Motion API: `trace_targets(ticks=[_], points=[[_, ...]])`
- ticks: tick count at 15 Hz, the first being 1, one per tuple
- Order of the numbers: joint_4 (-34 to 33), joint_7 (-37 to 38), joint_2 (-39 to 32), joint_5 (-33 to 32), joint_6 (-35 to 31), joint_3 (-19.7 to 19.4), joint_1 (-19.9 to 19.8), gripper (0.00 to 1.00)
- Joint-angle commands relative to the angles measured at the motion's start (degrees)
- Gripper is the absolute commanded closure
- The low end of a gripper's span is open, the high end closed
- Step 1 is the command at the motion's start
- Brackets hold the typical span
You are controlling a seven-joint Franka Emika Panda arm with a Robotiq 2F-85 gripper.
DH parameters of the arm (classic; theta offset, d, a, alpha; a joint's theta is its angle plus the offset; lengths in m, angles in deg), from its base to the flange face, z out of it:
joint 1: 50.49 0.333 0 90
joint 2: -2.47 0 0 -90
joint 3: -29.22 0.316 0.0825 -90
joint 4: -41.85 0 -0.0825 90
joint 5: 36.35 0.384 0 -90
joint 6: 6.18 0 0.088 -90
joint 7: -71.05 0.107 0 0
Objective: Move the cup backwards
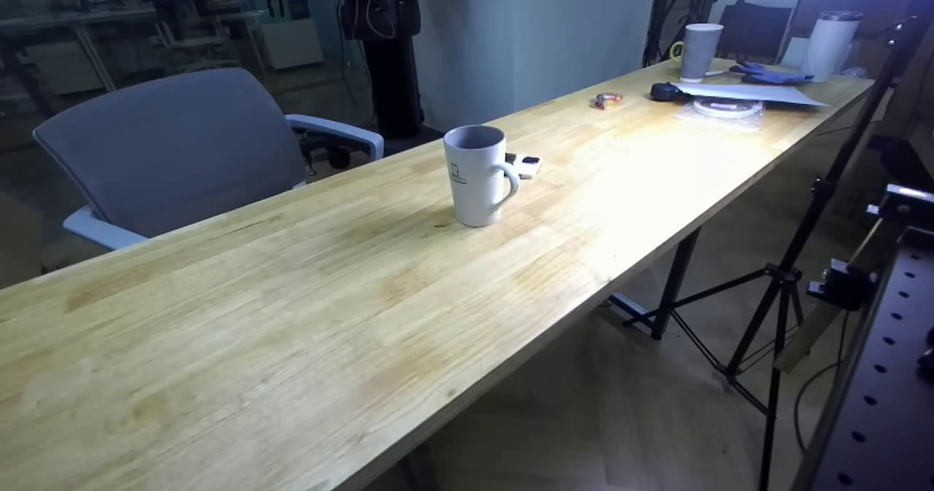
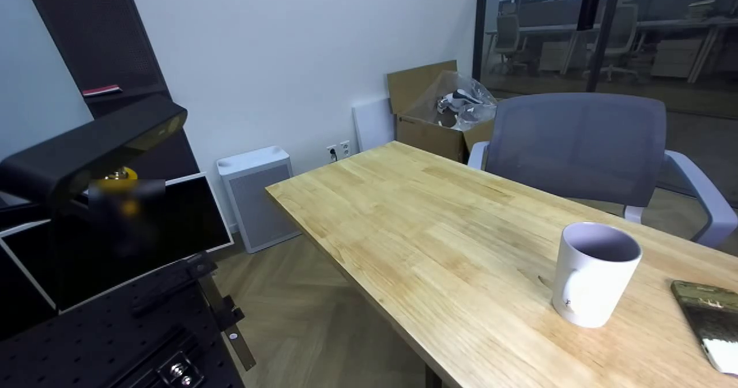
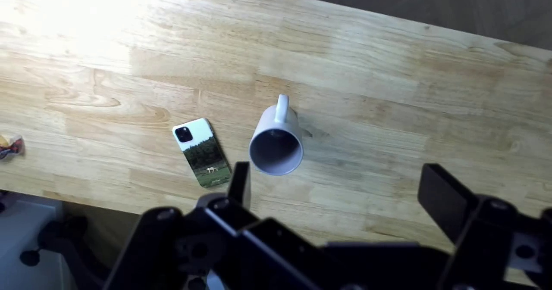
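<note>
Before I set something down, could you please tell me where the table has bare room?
Bare: the table from the cup to the end near the cardboard box, and the strip from the cup to the edge opposite the chair. Tight: between cup and phone. Crowded: the far end, with tumbler, yellow-handled mug and paper.

From where I stand, not one word or number can be read. Below the hand [image 3: 336, 169] and apart from it, the cup [image 3: 276, 142] wears a small dark emblem [image 1: 454, 170] over fine lines [image 1: 458, 180], too tiny to make out. In an exterior view, a little mark [image 2: 568, 303] low on it is just as illegible. Well away from the hand, the cardboard box [image 2: 429, 137] bears a small blurred marking [image 2: 407, 120].
</note>
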Motion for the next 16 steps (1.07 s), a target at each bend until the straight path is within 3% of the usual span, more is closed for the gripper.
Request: trace_targets(ticks=[1, 7, 9, 10, 16], points=[[-8.5, 4.3, -8.5, 0.7, 0.7, 0.5, -2.1, 0.00], [-17.7, 12.7, -18.6, -0.5, 1.3, 1.2, -4.2, 0.00], [-19.6, 10.7, -20.4, 0.3, 2.3, 0.8, -4.0, 0.00], [-15.9, 9.5, -17.9, 0.4, 0.3, 0.7, -4.0, 0.00], [-18.0, 9.5, -20.2, 0.4, 0.6, 0.7, -4.0, 0.00]])
